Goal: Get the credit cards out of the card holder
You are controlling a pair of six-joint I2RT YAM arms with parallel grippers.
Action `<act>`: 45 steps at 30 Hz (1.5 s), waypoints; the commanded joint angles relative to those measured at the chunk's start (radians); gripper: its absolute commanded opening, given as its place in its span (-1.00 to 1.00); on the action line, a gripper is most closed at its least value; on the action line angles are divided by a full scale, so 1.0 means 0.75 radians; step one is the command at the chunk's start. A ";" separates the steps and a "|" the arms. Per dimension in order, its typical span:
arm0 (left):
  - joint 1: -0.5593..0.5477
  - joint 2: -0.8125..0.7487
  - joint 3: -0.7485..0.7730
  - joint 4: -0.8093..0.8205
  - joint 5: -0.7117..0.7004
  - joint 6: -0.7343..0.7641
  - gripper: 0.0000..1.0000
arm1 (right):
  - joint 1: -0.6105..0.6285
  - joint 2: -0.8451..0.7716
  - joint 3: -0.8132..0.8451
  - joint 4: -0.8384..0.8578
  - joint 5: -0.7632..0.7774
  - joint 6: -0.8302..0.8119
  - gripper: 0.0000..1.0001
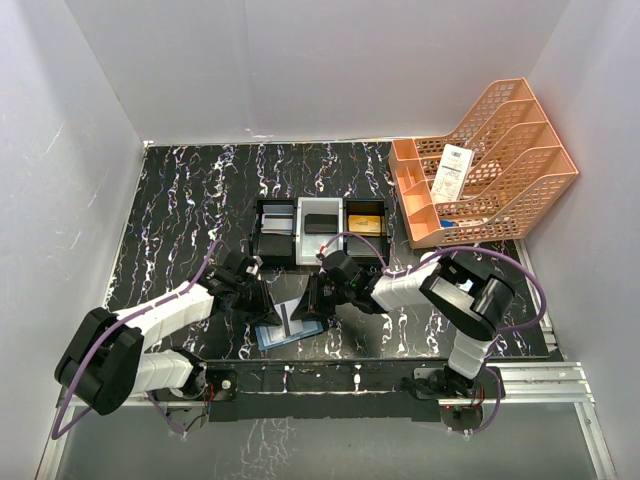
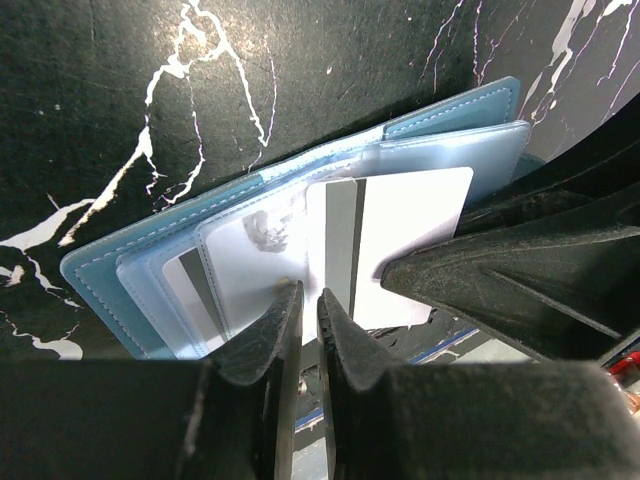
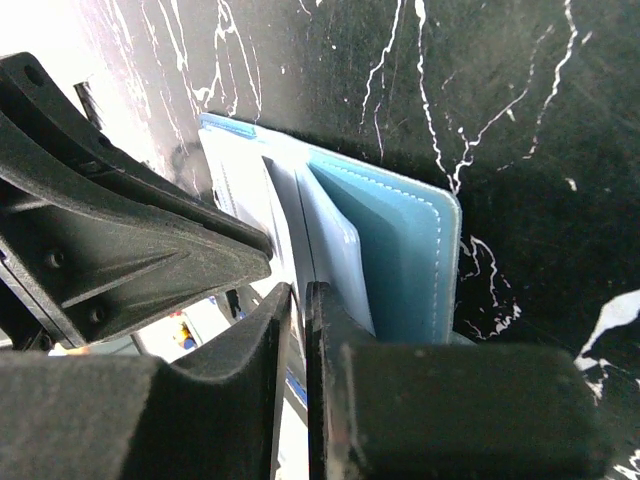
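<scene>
Left claw (image 2: 305, 300) and right claw (image 3: 297, 295) pinch at the open holder (image 2: 120, 262), with a card (image 2: 400, 230) between them.

The left claw is nearly closed, its tips nipping the near edge of a pale pocket leaf of the holder. The right claw is narrowed to a slit around a thin pale sheet seen edge-on, seemingly the card. That white card, with a grey stripe down it, lies just past the left claw's tips and reaches across to the right claw, whose finger covers its corner. Left of the left claw's tips, a second card (image 2: 195, 290) sits in a clear pocket. The teal holder lies spread on the worktop (image 2: 300, 70), under and just beyond both claws. Well beyond them stands a tray (image 1: 320, 247) holding a black card (image 1: 320, 223) and a gold card (image 1: 366, 224). Farther right of the right claw is an orange rack (image 1: 500, 150).
</scene>
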 commanded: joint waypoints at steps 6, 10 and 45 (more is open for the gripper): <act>-0.006 0.003 0.002 -0.100 -0.048 0.024 -0.78 | 0.004 -0.077 0.070 -0.088 0.055 -0.062 -0.93; -0.006 0.009 0.001 -0.100 -0.049 0.028 -0.78 | 0.004 -0.086 0.084 -0.118 0.063 -0.080 -0.96; -0.006 -0.137 0.171 -0.281 -0.126 0.061 -0.42 | 0.004 -0.229 0.125 -0.237 0.125 -0.202 -1.00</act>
